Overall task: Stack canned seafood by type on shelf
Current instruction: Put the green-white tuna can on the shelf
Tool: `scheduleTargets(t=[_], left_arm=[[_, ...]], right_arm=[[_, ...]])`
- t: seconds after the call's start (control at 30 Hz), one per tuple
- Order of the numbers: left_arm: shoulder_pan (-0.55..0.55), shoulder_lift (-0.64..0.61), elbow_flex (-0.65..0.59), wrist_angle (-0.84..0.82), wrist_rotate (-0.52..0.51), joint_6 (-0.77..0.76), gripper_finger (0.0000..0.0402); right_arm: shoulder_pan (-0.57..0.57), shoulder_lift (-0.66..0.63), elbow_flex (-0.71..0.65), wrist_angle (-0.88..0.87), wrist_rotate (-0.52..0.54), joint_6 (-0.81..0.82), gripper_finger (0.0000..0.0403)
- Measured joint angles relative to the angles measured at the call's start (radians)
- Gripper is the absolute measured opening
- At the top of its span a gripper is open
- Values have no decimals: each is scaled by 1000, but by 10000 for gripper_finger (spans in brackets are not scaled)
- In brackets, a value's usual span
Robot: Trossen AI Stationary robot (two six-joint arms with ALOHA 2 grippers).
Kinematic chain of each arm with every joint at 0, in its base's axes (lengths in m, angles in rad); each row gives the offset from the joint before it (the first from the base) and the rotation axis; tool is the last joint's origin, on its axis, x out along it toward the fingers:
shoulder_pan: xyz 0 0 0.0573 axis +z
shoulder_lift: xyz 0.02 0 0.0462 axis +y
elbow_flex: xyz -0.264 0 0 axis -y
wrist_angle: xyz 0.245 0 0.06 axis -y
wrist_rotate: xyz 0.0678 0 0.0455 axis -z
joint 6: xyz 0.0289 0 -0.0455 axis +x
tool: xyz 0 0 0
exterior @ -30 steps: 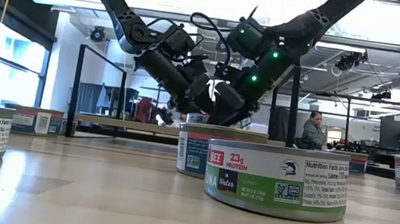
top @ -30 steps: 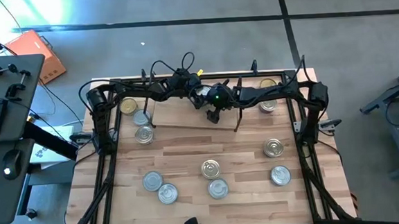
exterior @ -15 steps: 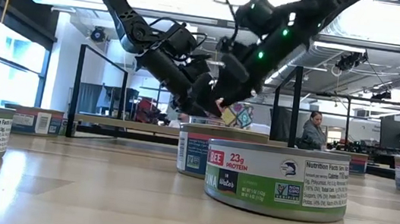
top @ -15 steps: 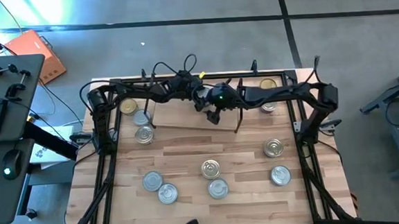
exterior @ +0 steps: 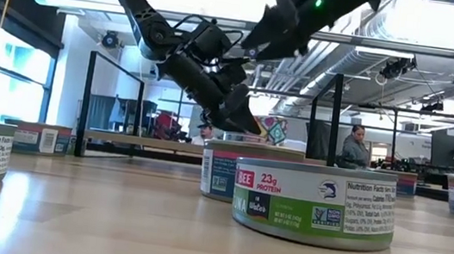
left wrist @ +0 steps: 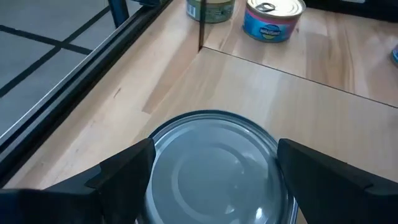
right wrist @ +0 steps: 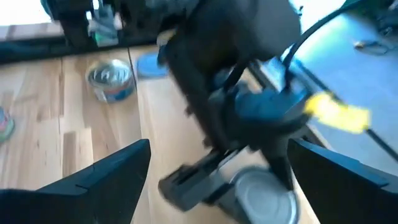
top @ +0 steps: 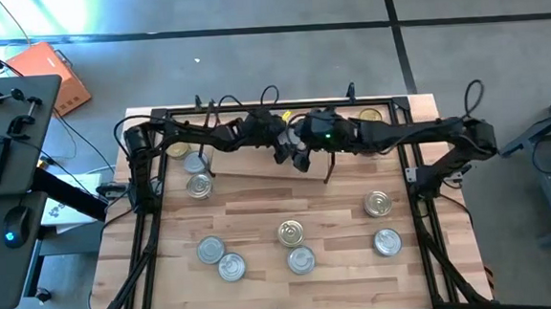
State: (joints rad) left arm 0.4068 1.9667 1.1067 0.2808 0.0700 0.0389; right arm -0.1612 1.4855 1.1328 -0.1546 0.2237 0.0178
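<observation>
A silver-topped tin (left wrist: 214,171) sits between the fingers of my left gripper (left wrist: 214,149) over the shelf's light board (left wrist: 273,81). In the high view this gripper (top: 295,158) is at the shelf (top: 257,158), at the table's far middle. My right gripper (right wrist: 217,149) is open and empty. It hangs above the left gripper (right wrist: 249,106) and looks down on it and the tin (right wrist: 261,194). Two more tins (left wrist: 273,15) stand on the tabletop beyond a black upright (left wrist: 201,25). My left gripper has the tin's round side wall (left wrist: 154,149) between its two fingers, one on each opposite side. The fingers slant down at it from the table's left. The tin's top faces up. Whether its bottom rests on the board I cannot tell.
Several tins stand loose on the tabletop: a group near the front (top: 292,233), two at the right (top: 378,204), some at the far left (top: 201,186) and far right (top: 371,147). The black frame rails (top: 147,239) run along the table's sides. A person sits in the room behind (exterior: 354,150).
My right gripper has gone up, away from the left gripper and the tin, and its arm has stretched out toward the table's right. My left gripper has stayed low at the shelf and has shifted a little toward the right.
</observation>
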Motion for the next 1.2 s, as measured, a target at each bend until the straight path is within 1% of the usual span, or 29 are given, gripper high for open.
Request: scheduleTargets(t=[0.2, 0.33, 0.43, 0.53, 0.6, 0.67, 0.77, 0.83, 0.9, 1.0, 1.2], left_arm=[[-6, 4, 1, 8, -27, 6, 335], [-7, -40, -2, -51, -35, 16, 335], [-21, -108, -3, -95, -39, 33, 335], [-41, -199, 1, -177, -45, 64, 335], [-52, -259, -1, -269, -75, 80, 335], [-65, -325, -1, -347, -134, 94, 335], [-80, -434, 1, -454, -257, 103, 335], [-90, -497, 1, -529, -333, 104, 335], [-98, -549, 0, -610, -386, 103, 335], [-109, -618, -1, -698, -437, 79, 335], [-121, -722, -121, -690, -483, 26, 335]], right_arm=[[24, -41, 0, -39, 81, 2, 371], [26, -31, -1, -86, 124, 9, 371], [26, -12, -1, -125, 168, 30, 371], [26, 6, -1, -136, 187, 32, 371], [26, 22, -1, -127, 187, 34, 369], [17, 39, -1, -113, 186, 34, 360], [-14, 80, 8, -87, 159, 56, 334], [-48, 123, 37, -90, 124, 75, 308], [-76, 174, 74, -96, 86, 79, 278], [-108, 256, 143, -146, 53, 79, 229], [-130, 408, 271, -292, 50, 79, 137]])
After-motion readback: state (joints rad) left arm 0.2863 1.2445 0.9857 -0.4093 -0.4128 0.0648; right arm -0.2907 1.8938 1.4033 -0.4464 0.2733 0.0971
